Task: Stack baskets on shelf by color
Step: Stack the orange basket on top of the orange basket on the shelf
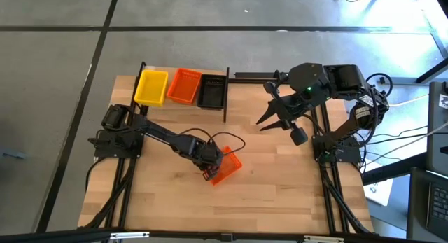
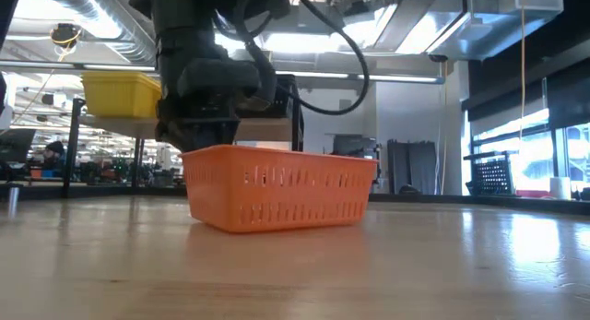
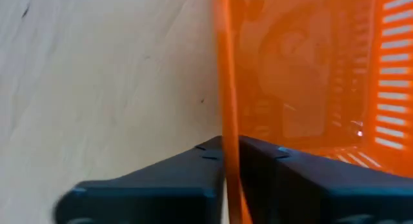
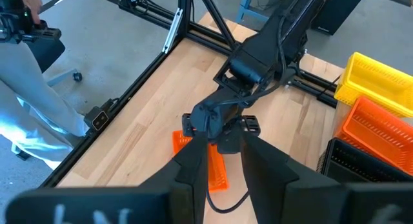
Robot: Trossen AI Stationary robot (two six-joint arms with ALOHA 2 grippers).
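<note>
**A:** Where's the orange basket (image 1: 227,167) at?

**B:** On the wood table (image 1: 280,187), near the middle and toward the front edge, turned at an angle. The low view shows it sitting on the tabletop (image 2: 295,265), one end perhaps a touch raised; I can't tell for sure. The left claw (image 1: 213,162) has it by the rim.

**A:** How is that claw set?

**B:** Narrow, pinched on one side wall. In the left wrist view the orange wall (image 3: 227,121) runs straight between the two dark fingers (image 3: 161,185), one outside, one inside the basket (image 3: 303,75). The rest of the basket lies just beyond the claw, on the side away from the left arm's base.

**A:** And the shelf?

**B:** The shelf (image 1: 225,96) is well behind the left claw, at the table's back edge. Three stacks sit side by side in it: yellow (image 1: 151,87), orange (image 1: 184,86) and black (image 1: 211,91), yellow farthest toward the left arm's side. How many are in each stack I can't tell.

**A:** The other arm?

**B:** The right claw (image 1: 274,119) hangs raised above the table's right back part, well apart from the held basket, fingers partly open and holding nothing. Its own camera looks past its fingers (image 4: 187,179) down at the left claw (image 4: 216,146) and the basket (image 4: 206,166), with the shelf stacks off to the side.

**A:** Anyone around?

**B:** A person (image 4: 32,95) in light clothes stands beside the table, by its front edge.
</note>
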